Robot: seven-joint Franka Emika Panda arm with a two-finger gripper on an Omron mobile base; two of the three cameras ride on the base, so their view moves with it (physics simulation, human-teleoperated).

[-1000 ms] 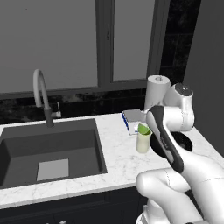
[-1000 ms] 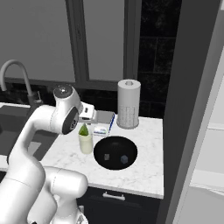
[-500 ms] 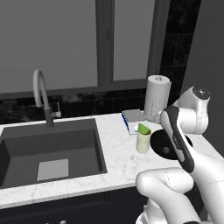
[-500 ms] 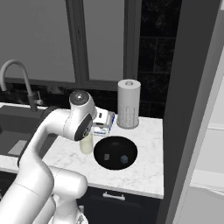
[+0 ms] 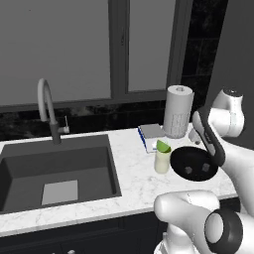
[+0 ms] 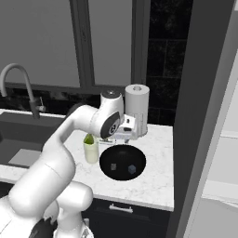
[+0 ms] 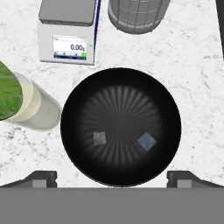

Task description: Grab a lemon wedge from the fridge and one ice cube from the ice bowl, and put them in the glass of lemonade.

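- Hovering above the ice bowl (image 7: 120, 127), the gripper (image 7: 112, 177) points straight down at it with its jaws spread wide and nothing between them.
- Two ice cubes lie in the bowl: a grey one (image 7: 99, 138) toward the glass side and a bluish one (image 7: 146, 141) well apart from it.
- The glass of lemonade (image 6: 91, 148) stands upright just beside the bowl, on the side toward the sink (image 5: 54, 171).
- The lemon wedge (image 5: 162, 146) sits at the top of the glass, its green rind showing above the rim.
- A small kitchen scale (image 7: 68, 30) sits behind the bowl, toward the window.
- A paper towel roll (image 6: 137, 109) stands upright behind the bowl, next to the scale.
- Bowl, glass, scale and roll all rest on the white marble counter (image 6: 153, 179).
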